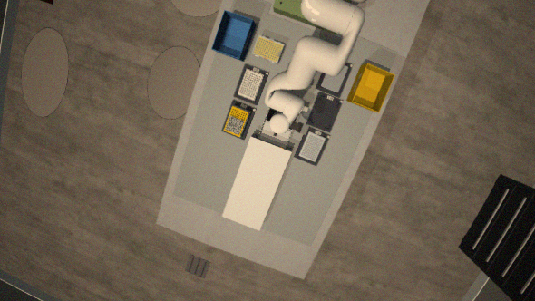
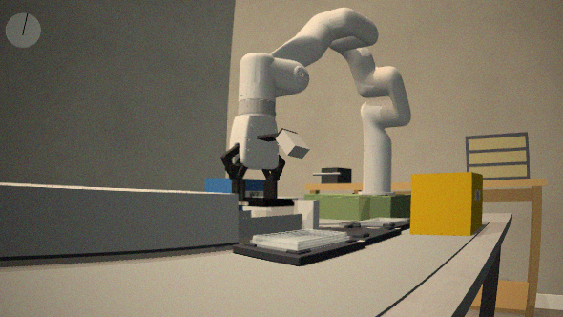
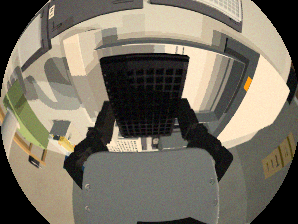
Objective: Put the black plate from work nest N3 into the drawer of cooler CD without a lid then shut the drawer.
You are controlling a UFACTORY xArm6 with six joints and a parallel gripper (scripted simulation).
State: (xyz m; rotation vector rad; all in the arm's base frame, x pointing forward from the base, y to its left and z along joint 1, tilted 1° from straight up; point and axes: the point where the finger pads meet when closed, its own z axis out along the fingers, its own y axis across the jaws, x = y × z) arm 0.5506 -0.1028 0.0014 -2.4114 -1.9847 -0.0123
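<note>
Wrist view: the gripper [image 3: 147, 129] has its fingers spread wide, clamping the black plate [image 3: 145, 90] by its long edges. Plate level, wells up, long axis running away from the camera, low over the open drawer [image 2: 269, 221] of the cooler [image 1: 257, 181]. Drawer contents beneath it not discernible.

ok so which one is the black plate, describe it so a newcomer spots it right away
Find the long white cooler mid-bench; at its arm-side end the gripper is clamped on the black plate. It alone is all black and off a nest.
</note>
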